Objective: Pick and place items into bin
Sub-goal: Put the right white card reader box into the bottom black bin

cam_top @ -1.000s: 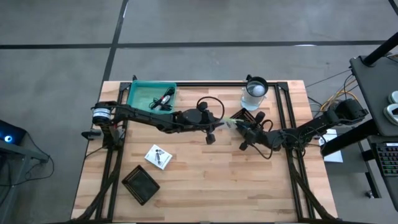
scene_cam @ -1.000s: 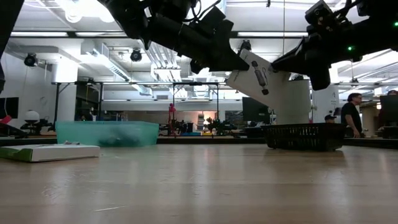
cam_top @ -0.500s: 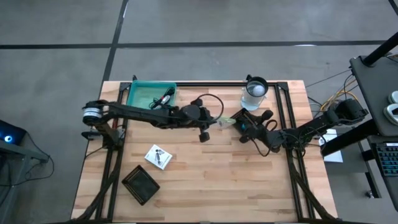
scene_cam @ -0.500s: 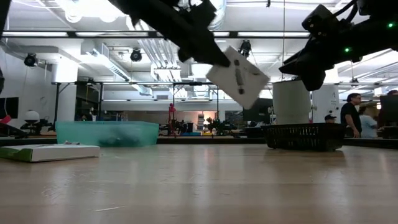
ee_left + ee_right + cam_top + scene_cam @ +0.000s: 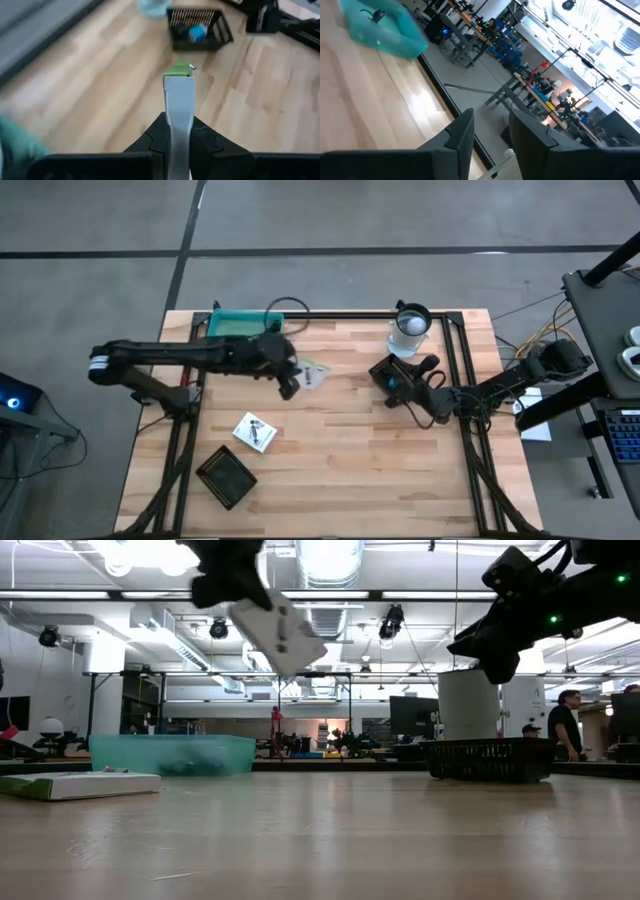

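Observation:
My left gripper (image 5: 297, 377) is shut on a flat white printed packet (image 5: 316, 374) with a green end (image 5: 178, 70). It hangs high over the table, just right of the teal bin (image 5: 235, 325); the low view shows the packet (image 5: 278, 632) tilted in the air. My right gripper (image 5: 392, 375) is open and holds nothing, raised near the clear cup with the white ball (image 5: 410, 328). A second white packet (image 5: 254, 431) lies flat on the table. Dark cables lie in the bin (image 5: 380, 27). My left gripper (image 5: 178, 142) pinches the packet between its two fingers at one end (image 5: 178, 117), coming slanted down from the table's left. The packet shows edge-on and sticks out ahead of the fingers. It is lifted clear of the table and tilted.
A black mesh basket (image 5: 226, 476) stands near the table's near-left corner. Black frame rails run along the table's far edge and both sides. The wood between the two arms and toward the near right is bare. People stand in the room behind (image 5: 567, 720).
My left gripper has carried the packet from the table's middle toward the left, up to the bin, turning it as it went. The packet has come away from my right gripper, which has drawn back a little toward the cup.

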### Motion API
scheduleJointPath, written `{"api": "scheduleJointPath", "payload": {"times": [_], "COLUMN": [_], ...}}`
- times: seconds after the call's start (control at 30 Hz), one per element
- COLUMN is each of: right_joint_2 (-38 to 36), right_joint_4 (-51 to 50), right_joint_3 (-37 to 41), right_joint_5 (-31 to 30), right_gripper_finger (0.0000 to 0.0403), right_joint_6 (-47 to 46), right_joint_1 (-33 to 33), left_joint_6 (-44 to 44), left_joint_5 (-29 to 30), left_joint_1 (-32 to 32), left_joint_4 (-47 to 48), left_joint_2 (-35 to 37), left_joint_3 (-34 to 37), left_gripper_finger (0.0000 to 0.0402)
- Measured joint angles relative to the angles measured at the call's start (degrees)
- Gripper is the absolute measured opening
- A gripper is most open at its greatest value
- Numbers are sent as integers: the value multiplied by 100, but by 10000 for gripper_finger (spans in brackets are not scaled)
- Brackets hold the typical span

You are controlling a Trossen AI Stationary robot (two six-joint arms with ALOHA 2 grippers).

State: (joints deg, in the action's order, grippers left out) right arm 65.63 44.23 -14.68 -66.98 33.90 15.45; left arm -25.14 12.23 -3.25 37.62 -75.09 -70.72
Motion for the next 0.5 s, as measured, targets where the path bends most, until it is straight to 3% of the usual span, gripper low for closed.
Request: {"api": "scheduleJointPath", "payload": {"times": [0.2, 0.33, 0.5], "right_joint_2": [0, 0, 5], "right_joint_4": [155, 159, 155], "right_joint_3": [-3, -48, -84], "right_joint_5": [5, 98, 680], "right_gripper_finger": [100, 94, 86], "right_joint_6": [125, 123, -10], "right_joint_1": [-130, -223, -327], "left_joint_6": [-1257, -1739, -1676], "left_joint_5": [-453, -422, -805], "left_joint_1": [182, 299, 489], "left_joint_4": [952, 1384, 2400], "left_joint_2": [466, 701, 778], "left_joint_3": [-2, -201, -313], "left_gripper_finger": [25, 26, 22]}}
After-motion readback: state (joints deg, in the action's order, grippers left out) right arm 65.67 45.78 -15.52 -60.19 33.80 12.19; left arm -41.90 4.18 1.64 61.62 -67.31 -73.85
